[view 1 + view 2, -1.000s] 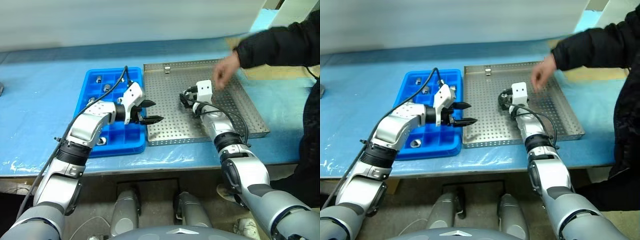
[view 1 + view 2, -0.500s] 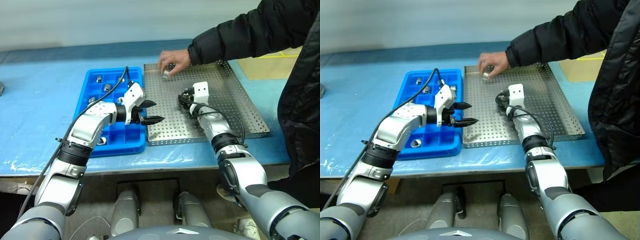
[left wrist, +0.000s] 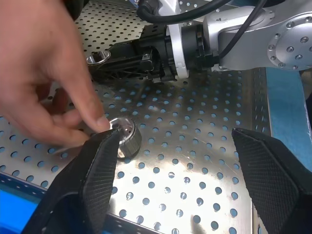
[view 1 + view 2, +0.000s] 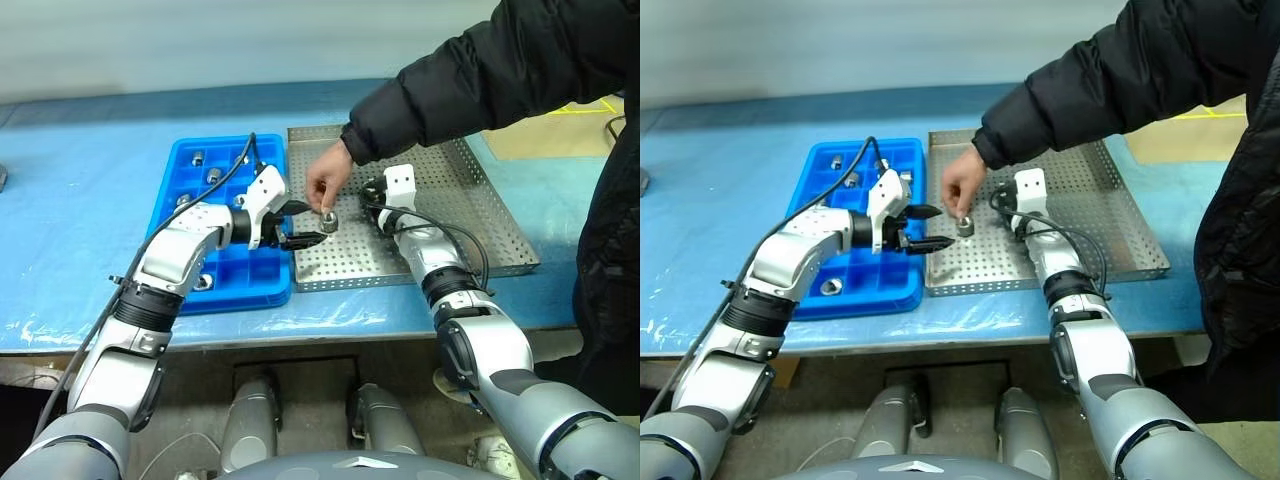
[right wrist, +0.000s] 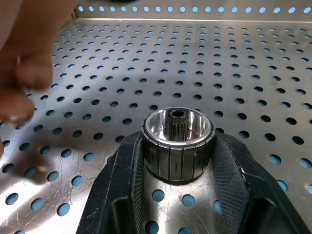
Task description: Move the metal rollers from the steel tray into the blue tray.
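A workshop: blue-sheeted bench [image 4: 80, 230] bearing a perforated steel tray [image 4: 500, 235]

The steel tray [image 4: 480, 215] sits on the bench [image 4: 80, 240] in front of me. The blue tray [image 4: 172, 195] lies just to its left, touching it, with several rollers [image 4: 198, 157] in its compartments. On the steel tray, a person's hand [image 4: 327, 183] touches one roller [image 4: 327, 222] near its left side, and another roller [image 5: 177, 141] sits between my right gripper's [image 5: 178, 168] fingers.

person's hand [image 3: 46, 87] blurred & cut off by edge, part-hiding roller [image 3: 125, 139], person's head out of frame
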Controlling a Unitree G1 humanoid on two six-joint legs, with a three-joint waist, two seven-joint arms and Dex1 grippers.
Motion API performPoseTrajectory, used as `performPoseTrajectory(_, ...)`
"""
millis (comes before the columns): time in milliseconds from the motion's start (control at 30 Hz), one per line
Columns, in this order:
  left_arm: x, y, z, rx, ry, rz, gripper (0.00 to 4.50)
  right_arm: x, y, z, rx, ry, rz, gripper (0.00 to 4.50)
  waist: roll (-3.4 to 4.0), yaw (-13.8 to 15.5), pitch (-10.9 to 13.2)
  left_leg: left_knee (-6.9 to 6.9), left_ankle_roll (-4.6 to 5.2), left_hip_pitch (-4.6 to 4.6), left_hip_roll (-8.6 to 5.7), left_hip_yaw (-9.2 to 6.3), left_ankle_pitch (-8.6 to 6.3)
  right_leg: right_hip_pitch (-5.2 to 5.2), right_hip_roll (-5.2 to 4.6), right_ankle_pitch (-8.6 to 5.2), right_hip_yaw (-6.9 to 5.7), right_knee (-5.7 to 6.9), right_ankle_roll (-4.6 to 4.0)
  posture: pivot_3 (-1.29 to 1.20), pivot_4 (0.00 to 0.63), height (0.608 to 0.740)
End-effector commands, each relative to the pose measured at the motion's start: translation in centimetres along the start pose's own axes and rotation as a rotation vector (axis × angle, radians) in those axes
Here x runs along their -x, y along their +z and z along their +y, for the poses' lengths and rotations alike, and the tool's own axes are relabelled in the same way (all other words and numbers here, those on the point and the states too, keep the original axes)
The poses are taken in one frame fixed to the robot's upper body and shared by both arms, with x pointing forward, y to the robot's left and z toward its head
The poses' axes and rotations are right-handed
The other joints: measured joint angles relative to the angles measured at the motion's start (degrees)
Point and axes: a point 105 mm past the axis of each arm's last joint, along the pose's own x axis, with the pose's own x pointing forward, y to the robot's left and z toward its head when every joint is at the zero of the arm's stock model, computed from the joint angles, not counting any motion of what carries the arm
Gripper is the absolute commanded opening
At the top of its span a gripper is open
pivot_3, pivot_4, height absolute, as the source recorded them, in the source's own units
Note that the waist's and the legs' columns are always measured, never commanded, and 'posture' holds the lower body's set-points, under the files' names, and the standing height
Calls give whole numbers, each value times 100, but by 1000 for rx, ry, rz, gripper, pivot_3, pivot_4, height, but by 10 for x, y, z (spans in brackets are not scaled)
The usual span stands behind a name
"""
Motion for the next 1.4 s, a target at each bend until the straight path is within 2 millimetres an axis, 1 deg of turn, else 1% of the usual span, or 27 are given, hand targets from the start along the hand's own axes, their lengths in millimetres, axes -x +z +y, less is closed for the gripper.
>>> performPoseTrajectory(33,7,17,4,-40,9,-35,3870,5,18,1,31,44,-64,1580,0,3,0,0,0,0,0,0,0,0,0,0,0,0,0,-93,150,740)
performPoseTrajectory(133,14,21,8,-44,16,-51,3870,17,37,4,38,121,-118,1580,-1,11,2,-2,0,-5,0,0,0,-3,0,0,0,-4,0,-96,150,740)
performPoseTrajectory(233,24,27,8,-54,1,-76,3870,33,58,15,59,224,-167,1580,-1,11,4,-2,1,-21,-1,0,0,-16,0,0,-1,-4,1,-103,150,740)
performPoseTrajectory(300,35,29,9,-66,4,-82,3870,47,74,30,93,318,-203,1580,-1,-2,4,-4,1,-21,0,0,0,-18,2,0,0,-5,1,-103,150,740)
performPoseTrajectory(433,54,27,12,-84,28,-64,3870,66,97,60,128,481,-243,1580,-2,-17,5,-23,-9,-8,4,0,5,-19,9,0,3,-7,0,-83,150,740)
performPoseTrajectory(533,75,24,13,-96,72,-35,3870,78,114,91,164,637,-275,1580,-2,-2,5,-51,-23,7,6,0,14,-17,15,-3,6,-11,-3,-35,150,740)
performPoseTrajectory(567,83,23,13,-100,96,-24,3870,81,119,101,171,688,-287,1580,-2,3,5,-61,-29,10,5,1,18,-19,15,-3,7,-13,-4,-16,150,740)
performPoseTrajectory(600,88,22,13,-102,110,-18,3870,84,122,106,175,718,-294,1580,-2,12,5,-68,-32,12,5,1,20,-20,15,-5,6,-13,-6,2,150,740)
performPoseTrajectory(667,108,20,18,-99,180,0,3870,82,126,121,191,777,-299,1580,-3,36,6,-82,-39,14,5,1,25,-23,17,-6,5,-14,-9,33,150,740)
performPoseTrajectory(733,129,18,23,-100,259,24,3870,78,128,133,199,820,-296,1580,-5,54,7,-88,-46,14,6,-1,29,-26,20,-10,3,-12,-14,89,150,740)
performPoseTrajectory(767,135,17,23,-101,282,32,3870,77,128,136,202,833,-295,1580,-7,65,7,-90,-49,15,6,-2,31,-26,20,-11,2,-12,-17,116,150,740)
performPoseTrajectory(867,162,16,21,-86,387,42,3870,71,126,152,205,893,-289,1580,-10,155,8,-96,-52,14,6,-5,32,-27,21,-14,-1,-14,-21,181,150,740)
performPoseTrajectory(933,174,14,15,-70,443,47,3870,69,122,160,196,930,-278,1580,-13,220,8,-99,-55,14,6,-6,34,-27,21,-15,-3,-17,-23,224,150,740)
performPoseTrajectory(1000,181,10,10,-49,483,48,3870,65,112,166,196,954,-248,1580,-14,314,9,-102,-54,12,6,-9,33,-27,21,-16,-6,-19,-25,252,150,740)
performPoseTrajectory(1067,186,7,4,-26,515,44,3870,62,98,175,189,979,-210,1580,-15,391,9,-103,-53,12,6,-11,32,-27,20,-16,-9,-19,-25,285,150,740)
performPoseTrajectory(1167,185,1,-4,4,540,41,3870,60,84,188,188,1005,-180,1580,-16,521,9,-102,-55,12,6,-16,34,-25,20,-17,-12,-13,-25,310,150,740)
performPoseTrajectory(1233,182,0,-10,14,540,36,3870,59,80,192,193,1013,-168,1580,-16,578,8,-102,-57,17,6,-19,35,-23,19,-17,-12,-9,-25,321,150,740)
performPoseTrajectory(1333,178,2,-15,23,540,23,3870,60,79,195,199,1028,-162,1580,-18,682,8,-102,-60,19,6,-24,36,-23,20,-17,-12,-5,-24,333,150,740)
performPoseTrajectory(1400,177,2,-15,27,543,21,3870,56,67,194,318,997,-126,1580,-19,717,8,-103,-61,20,5,-26,37,-22,21,-18,-12,-5,-23,336,150,740)
